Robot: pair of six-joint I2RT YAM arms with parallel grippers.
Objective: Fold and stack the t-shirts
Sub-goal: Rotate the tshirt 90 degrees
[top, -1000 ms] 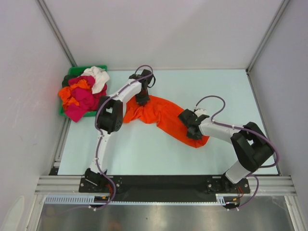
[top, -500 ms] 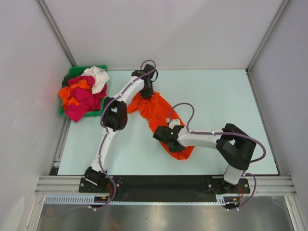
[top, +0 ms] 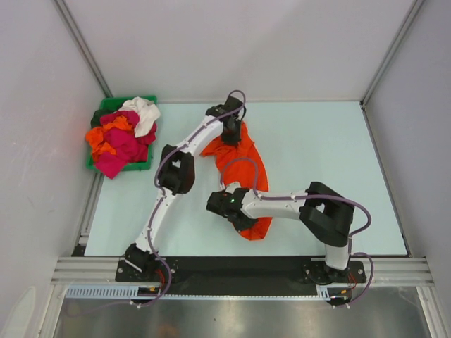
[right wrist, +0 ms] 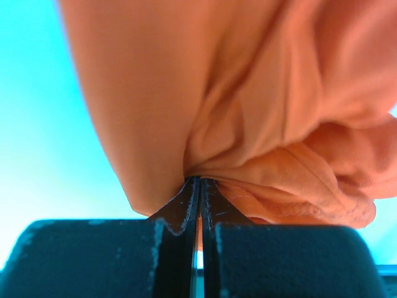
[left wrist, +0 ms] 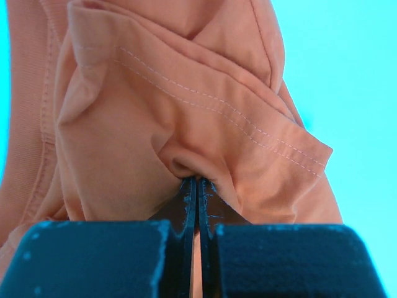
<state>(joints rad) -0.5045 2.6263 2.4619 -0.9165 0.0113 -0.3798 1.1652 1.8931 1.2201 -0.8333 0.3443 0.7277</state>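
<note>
The orange t-shirt (top: 229,153) lies bunched in a long, twisted band on the middle of the table (top: 331,148). It runs from the far centre down toward the near edge, and it is pinched at both ends. The left end effector (left wrist: 196,181) is clamped tight on a fold just under a stitched hem at the far end. The right end effector (right wrist: 200,180) is closed just as tightly on a gathered bulge of cloth at the near end. Gripping two spots so far apart probably lets the arms draw the cloth taut and spread it flat. No fold has been made yet, and the shirt is crumpled rather than laid out.

The left arm stretches nearly to its full reach, while the right arm crosses low over the table toward the left. The shirt's near end lies close to the table's front edge, so any pull that way risks dragging cloth over it. The widest room for spreading is to the right of the shirt and toward the far wall. The other t-shirts (top: 120,137), magenta, orange and white, are heaped in a green bin (top: 106,105) at the far left corner, well apart.
</note>
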